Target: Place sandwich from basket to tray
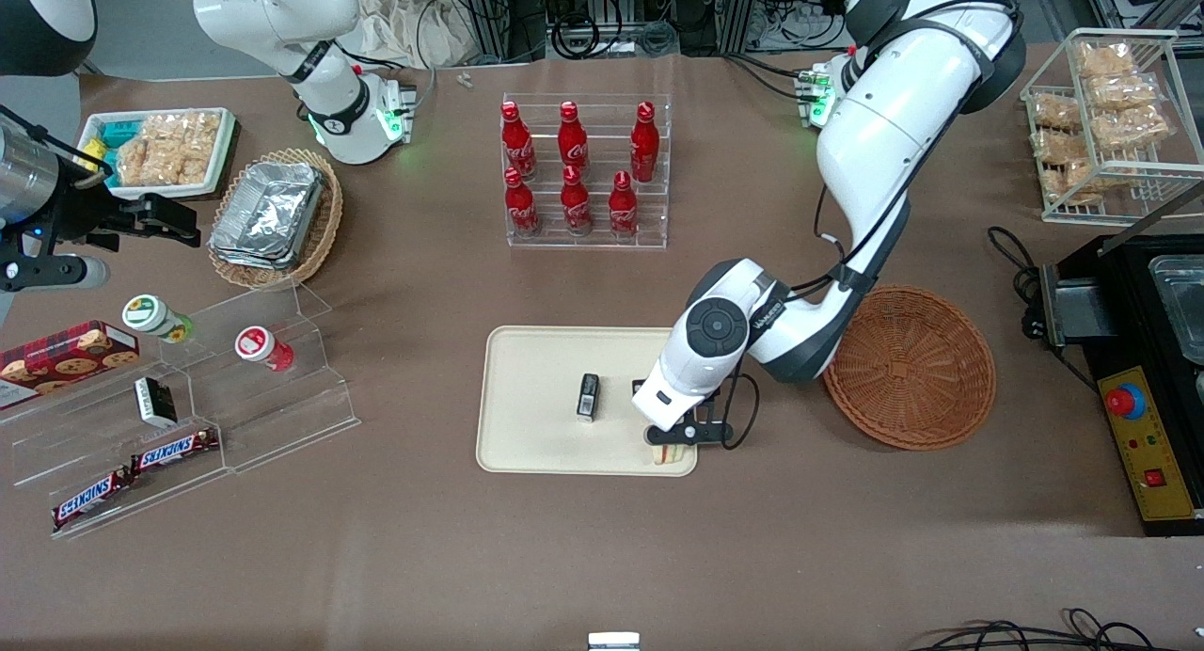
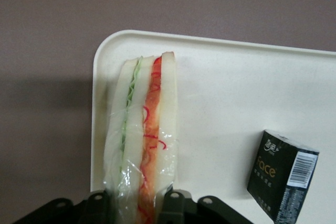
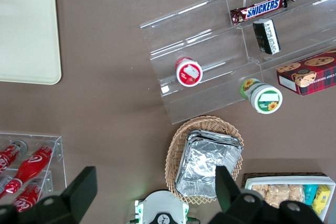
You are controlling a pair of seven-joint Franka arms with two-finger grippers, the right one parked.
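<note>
The sandwich, a clear-wrapped wedge of white bread with red and green filling, is held between my left gripper's fingers over a corner of the cream tray. In the front view the gripper is over the tray's corner nearest the front camera, and a bit of the sandwich shows under it. The reddish-brown round basket sits beside the tray toward the working arm's end, with nothing visible in it.
A small black box stands on the tray; it also shows in the left wrist view. A clear rack of red bottles is farther from the front camera. Acrylic shelves with snacks and a tan basket of foil containers lie toward the parked arm's end.
</note>
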